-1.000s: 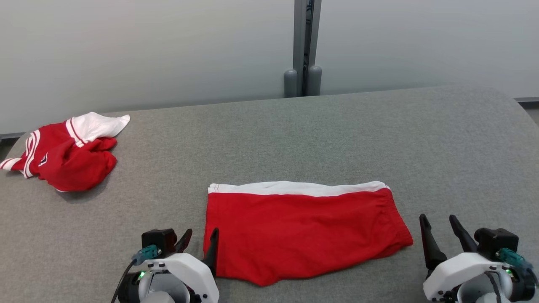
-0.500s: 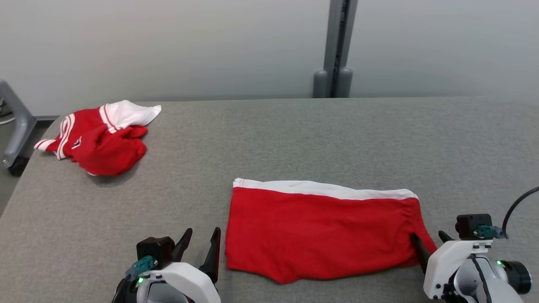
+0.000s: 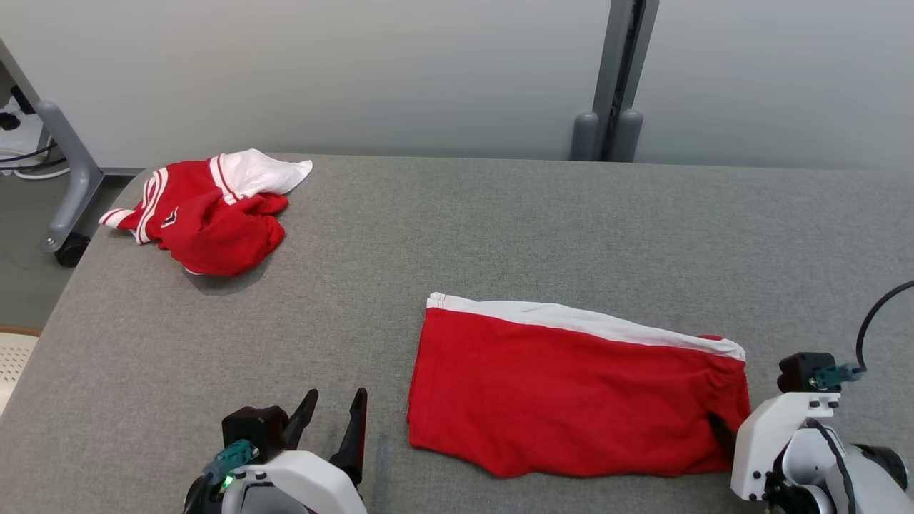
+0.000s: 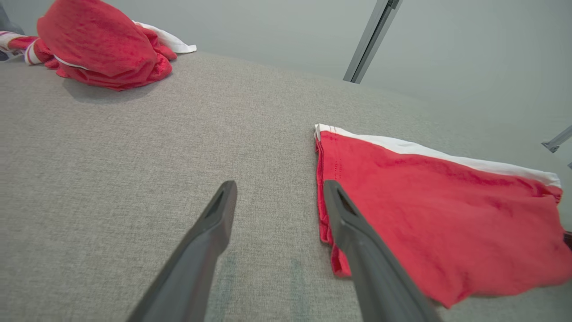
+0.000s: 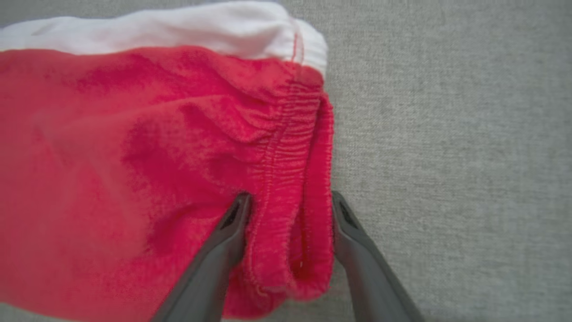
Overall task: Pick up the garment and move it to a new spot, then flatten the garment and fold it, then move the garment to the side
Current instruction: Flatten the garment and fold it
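The garment (image 3: 571, 392) is a folded pair of red shorts with a white band along its far edge, lying flat on the grey table (image 3: 500, 228). My right gripper (image 3: 732, 428) is at its right end. In the right wrist view its jaws (image 5: 290, 199) stand apart astride the gathered elastic waistband (image 5: 290, 147), one finger on the red cloth, the other at the edge. My left gripper (image 3: 335, 396) hovers open over bare table just left of the garment's left edge (image 4: 319, 179), with nothing between its fingers (image 4: 210, 232).
A second red and white garment (image 3: 214, 214) lies crumpled at the table's far left corner. A grey post (image 3: 614, 107) stands behind the table's far edge. A frame leg with a caster (image 3: 64, 207) stands on the floor past the left edge.
The head camera has turned left, shifting the whole picture. My right gripper has moved from beside the garment onto its right end, now astride the waistband. The left gripper has stayed open.
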Controlling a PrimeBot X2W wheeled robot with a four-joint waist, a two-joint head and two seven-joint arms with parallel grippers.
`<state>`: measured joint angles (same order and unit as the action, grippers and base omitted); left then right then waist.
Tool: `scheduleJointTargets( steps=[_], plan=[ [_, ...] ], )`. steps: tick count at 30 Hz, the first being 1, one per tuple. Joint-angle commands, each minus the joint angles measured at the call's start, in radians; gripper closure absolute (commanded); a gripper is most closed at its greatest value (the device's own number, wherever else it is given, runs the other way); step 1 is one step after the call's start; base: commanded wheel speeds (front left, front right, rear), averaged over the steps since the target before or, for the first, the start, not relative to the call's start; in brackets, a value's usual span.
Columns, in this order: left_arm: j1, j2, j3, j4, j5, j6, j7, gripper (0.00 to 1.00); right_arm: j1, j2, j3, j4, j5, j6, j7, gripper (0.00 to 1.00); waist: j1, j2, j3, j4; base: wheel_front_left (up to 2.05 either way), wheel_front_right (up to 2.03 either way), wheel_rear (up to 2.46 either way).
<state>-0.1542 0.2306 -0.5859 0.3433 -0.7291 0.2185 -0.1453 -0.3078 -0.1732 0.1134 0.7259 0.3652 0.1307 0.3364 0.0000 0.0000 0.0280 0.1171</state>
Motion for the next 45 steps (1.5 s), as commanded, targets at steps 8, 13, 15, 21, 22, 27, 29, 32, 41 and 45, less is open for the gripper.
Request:
scheduleJointTargets(
  steps=[8, 13, 15, 21, 22, 27, 29, 32, 41, 45],
  plan=[
    [0.010, 0.012, 0.004, -0.025, 0.006, 0.019, -0.003, 0.00, -0.027, -0.044, 0.044, -0.023, 0.088, 0.000, 0.041, 1.00, 0.0000, 0.0000, -0.004, -0.022, 0.00, 0.00, 0.00],
    [0.009, 0.012, 0.001, -0.036, 0.004, 0.021, -0.003, 0.00, -0.035, -0.089, 0.053, -0.058, 0.149, 0.000, 0.076, 1.00, 0.0000, 0.0000, -0.005, -0.043, 0.00, 0.00, 0.00],
    [0.010, 0.013, 0.000, -0.041, 0.004, 0.021, -0.003, 0.00, -0.038, -0.119, 0.053, -0.077, 0.174, 0.000, 0.098, 1.00, 0.0000, 0.0000, -0.005, -0.052, 0.00, 0.00, 0.00],
    [0.008, 0.013, -0.007, -0.054, 0.004, 0.024, 0.001, 0.00, -0.033, -0.218, -0.001, -0.107, 0.221, 0.000, 0.157, 1.00, 0.0000, 0.0000, -0.003, -0.070, 0.00, 0.00, 0.00],
    [0.008, 0.012, -0.007, -0.056, 0.004, 0.024, 0.001, 0.00, -0.031, -0.226, -0.019, -0.107, 0.231, 0.000, 0.169, 1.00, 0.0000, 0.0000, -0.003, -0.072, 0.00, 0.00, 0.00],
    [0.008, 0.011, -0.012, -0.061, 0.000, 0.023, 0.005, 0.00, -0.023, -0.237, -0.075, -0.129, 0.261, 0.000, 0.212, 1.00, 0.0000, 0.0000, -0.001, -0.081, 0.00, 0.00, 0.00],
    [0.008, 0.012, -0.013, -0.061, -0.001, 0.024, 0.005, 0.00, -0.021, -0.225, -0.084, -0.138, 0.272, 0.000, 0.221, 1.00, 0.0000, 0.0000, -0.001, -0.083, 0.00, 0.00, 0.00],
    [0.008, 0.013, -0.016, -0.061, -0.002, 0.023, 0.007, 0.00, -0.012, -0.200, -0.095, -0.178, 0.301, 0.000, 0.247, 1.00, 0.0000, 0.0000, -0.003, -0.085, 0.00, 0.00, 0.00],
    [0.016, 0.012, -0.027, -0.052, -0.008, 0.014, 0.011, 0.00, 0.058, -0.105, -0.066, -0.357, 0.407, 0.000, 0.325, 1.00, 0.0000, 0.0000, -0.033, -0.069, 0.00, 0.00, 0.00],
    [0.012, 0.013, -0.032, -0.057, -0.008, 0.016, 0.014, 0.00, 0.079, -0.060, -0.025, -0.423, 0.415, 0.000, 0.329, 1.00, 0.0000, 0.0000, -0.040, -0.054, 0.00, 0.00, 0.00]
  ],
)
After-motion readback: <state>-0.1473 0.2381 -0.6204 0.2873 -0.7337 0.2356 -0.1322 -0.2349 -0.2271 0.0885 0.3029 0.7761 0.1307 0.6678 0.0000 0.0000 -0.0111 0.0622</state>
